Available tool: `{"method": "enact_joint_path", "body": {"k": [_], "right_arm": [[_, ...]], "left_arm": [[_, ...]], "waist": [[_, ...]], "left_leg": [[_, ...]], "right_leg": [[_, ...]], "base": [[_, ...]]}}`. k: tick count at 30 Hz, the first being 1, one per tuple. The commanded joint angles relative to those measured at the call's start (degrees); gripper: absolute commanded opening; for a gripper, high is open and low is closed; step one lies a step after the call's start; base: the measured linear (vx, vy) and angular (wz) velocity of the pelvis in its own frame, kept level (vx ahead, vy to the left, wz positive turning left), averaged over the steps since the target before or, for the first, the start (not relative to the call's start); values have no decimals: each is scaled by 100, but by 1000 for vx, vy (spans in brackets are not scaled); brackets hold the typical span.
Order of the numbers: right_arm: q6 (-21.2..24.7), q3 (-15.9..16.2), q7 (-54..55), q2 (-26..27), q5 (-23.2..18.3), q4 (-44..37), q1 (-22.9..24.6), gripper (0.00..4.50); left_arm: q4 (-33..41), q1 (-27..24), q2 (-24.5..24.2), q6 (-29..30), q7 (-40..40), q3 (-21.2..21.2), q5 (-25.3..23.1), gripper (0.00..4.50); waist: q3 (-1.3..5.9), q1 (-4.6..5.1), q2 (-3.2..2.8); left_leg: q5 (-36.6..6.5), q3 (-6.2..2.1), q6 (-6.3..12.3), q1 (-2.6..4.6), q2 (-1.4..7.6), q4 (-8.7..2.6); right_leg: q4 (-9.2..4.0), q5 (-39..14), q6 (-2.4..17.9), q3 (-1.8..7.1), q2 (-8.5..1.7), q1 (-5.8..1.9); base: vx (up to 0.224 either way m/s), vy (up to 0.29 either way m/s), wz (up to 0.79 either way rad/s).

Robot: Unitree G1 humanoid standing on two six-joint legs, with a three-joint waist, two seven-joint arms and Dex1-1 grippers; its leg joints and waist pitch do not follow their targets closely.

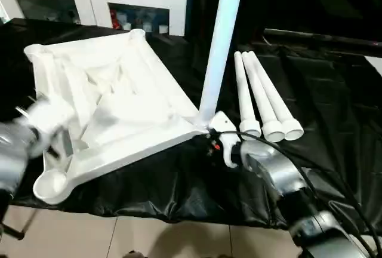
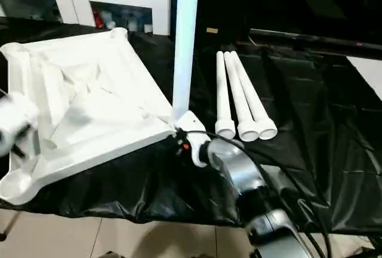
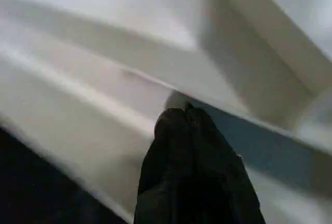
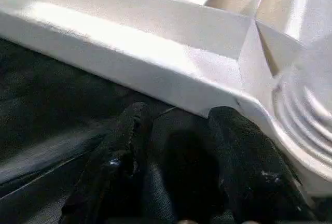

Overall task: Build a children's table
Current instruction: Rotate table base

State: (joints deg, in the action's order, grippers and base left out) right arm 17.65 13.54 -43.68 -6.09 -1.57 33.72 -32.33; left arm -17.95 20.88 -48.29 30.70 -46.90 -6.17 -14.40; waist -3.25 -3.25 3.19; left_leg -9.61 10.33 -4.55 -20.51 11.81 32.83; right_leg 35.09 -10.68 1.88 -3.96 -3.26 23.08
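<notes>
Table top [image 1: 119, 108] lies underside up on the black tabletop [image 1: 334, 103], tilted, its near-left corner socket [image 1: 51, 185] just inside the tabletop's front edge.

Left hand [image 3: 189, 125] is at the top's left rim, fingers pressed together, nothing between them; it touches or nearly touches a white rib, can't tell which.

One leg [image 1: 221, 43] stands upright in the top's near-right corner socket [image 1: 206, 120]. Whether it is fully seated is not visible.

Right hand [image 4: 176, 130] sits just in front of that corner, fingers [image 4: 129, 130] apart, straddling nothing, pointing at the top's front rim [image 4: 155, 73]. Not gripping.

Three spare legs [image 1: 262, 100] lie side by side right of the upright leg, long axes running away from the robot, flared ends toward it. The right hand is clearly the nearer one.

Judgement: next leg is a right-arm pick, with open tabletop to the right. Watch the corner near the edge; the top could tip.
</notes>
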Motion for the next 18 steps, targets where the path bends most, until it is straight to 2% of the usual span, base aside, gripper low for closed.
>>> {"method": "enact_joint_path", "body": {"k": [1,5,6,7,9,11,12,13,16,17,18], "right_arm": [[-94,11,181,33,88,304,-158,175],[-226,-59,460,183,138,773,-415,142],[-310,-99,606,249,151,998,-535,142],[-482,-127,834,334,214,1333,-709,123],[-552,-156,959,394,235,1533,-819,110],[-699,-154,1113,472,299,1776,-956,94],[-780,-181,1217,528,308,1916,-1033,86],[-826,-199,1296,564,304,2006,-1082,77],[-924,-307,1522,679,234,2201,-1193,57],[-951,-350,1570,713,196,2271,-1232,51],[-984,-378,1598,743,169,2342,-1273,37]], "left_arm": [[162,-139,-79,28,-536,-302,25,0],[354,-229,-232,-43,-969,-476,79,0],[491,-247,-270,-29,-1141,-528,174,0],[738,-258,-280,-40,-1422,-570,410,0],[935,-259,-250,-6,-1588,-587,582,0],[1313,-267,-173,184,-1848,-607,888,0],[1599,-286,-128,295,-2022,-633,1077,0],[1791,-302,-90,400,-2144,-657,1191,0],[2104,-291,89,512,-2291,-780,1345,0],[2128,-266,166,521,-2283,-812,1337,0],[2137,-226,262,532,-2261,-854,1320,0]], "waist": [[362,-15,-204],[343,-12,-216],[336,-9,-209],[325,-2,-214],[324,-8,-215],[331,-5,-222],[329,-11,-182],[336,-20,-201],[355,-7,-197],[357,1,-171],[369,-3,-182]], "left_leg": [[-1374,-87,-215,102,169,-376],[-1504,-85,-250,104,162,-383],[-1593,-89,-278,112,166,-387],[-1639,-92,-288,109,162,-393],[-1780,-94,-355,139,172,-385],[-1769,-88,-374,143,175,-387],[-1738,-68,-363,148,171,-382],[-1641,-78,-357,129,170,-389],[-1380,-62,-359,100,160,-376],[-1353,-53,-352,98,160,-373],[-1297,-53,-333,89,153,-363]], "right_leg": [[-365,-829,1207,328,-461,-246],[-372,-985,1198,333,-465,-247],[-379,-1140,1175,333,-472,-240],[-387,-1240,1163,335,-469,-237],[-402,-1511,1159,346,-494,-210],[-392,-1450,1166,348,-488,-209],[-393,-1379,1163,347,-462,-201],[-366,-1244,1181,344,-458,-225],[-323,-851,1210,338,-438,-257],[-319,-821,1202,341,-437,-258],[-307,-766,1212,345,-446,-275]], "base": [[0,0,0],[0,0,0],[0,0,0],[0,0,0],[0,0,0],[0,0,0],[0,0,0],[0,0,0],[0,0,0],[0,0,0],[0,0,0]]}}
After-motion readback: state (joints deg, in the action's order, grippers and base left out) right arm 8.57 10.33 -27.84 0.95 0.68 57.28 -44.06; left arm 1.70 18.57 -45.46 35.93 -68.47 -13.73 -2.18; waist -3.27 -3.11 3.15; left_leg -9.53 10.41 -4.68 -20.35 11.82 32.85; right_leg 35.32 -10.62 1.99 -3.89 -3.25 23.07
